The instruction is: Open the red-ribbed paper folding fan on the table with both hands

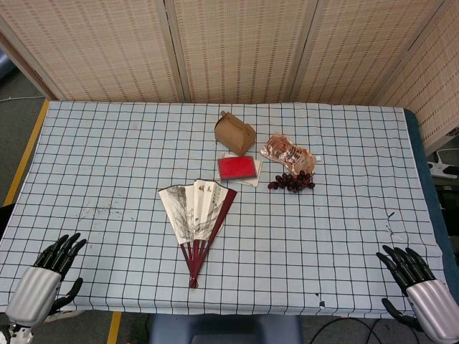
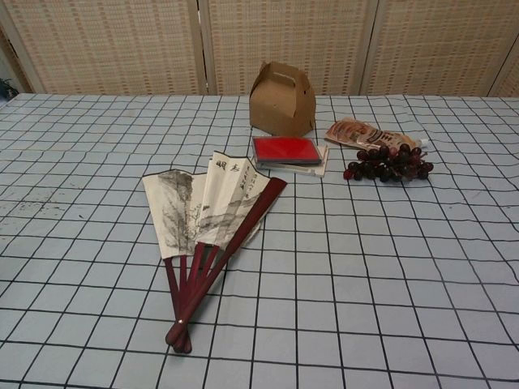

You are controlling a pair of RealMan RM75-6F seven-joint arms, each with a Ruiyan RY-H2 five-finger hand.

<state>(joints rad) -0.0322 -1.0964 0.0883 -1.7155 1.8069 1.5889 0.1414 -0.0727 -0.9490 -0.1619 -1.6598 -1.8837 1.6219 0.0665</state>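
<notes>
The paper folding fan (image 1: 198, 218) with dark red ribs lies partly spread near the table's middle, its pivot toward the front edge; the chest view shows the fan (image 2: 207, 219) with ink painting and writing on its leaf. My left hand (image 1: 50, 271) hovers at the front left corner, fingers apart, holding nothing. My right hand (image 1: 416, 283) hovers at the front right corner, fingers apart and empty. Both hands are far from the fan and appear only in the head view.
Behind the fan are a brown paper box (image 1: 234, 133), a red flat case on papers (image 1: 238, 168), a plastic packet (image 1: 287, 151) and a bunch of dark grapes (image 1: 292, 181). A gridded cloth (image 1: 107, 165) covers the table; woven screens stand behind.
</notes>
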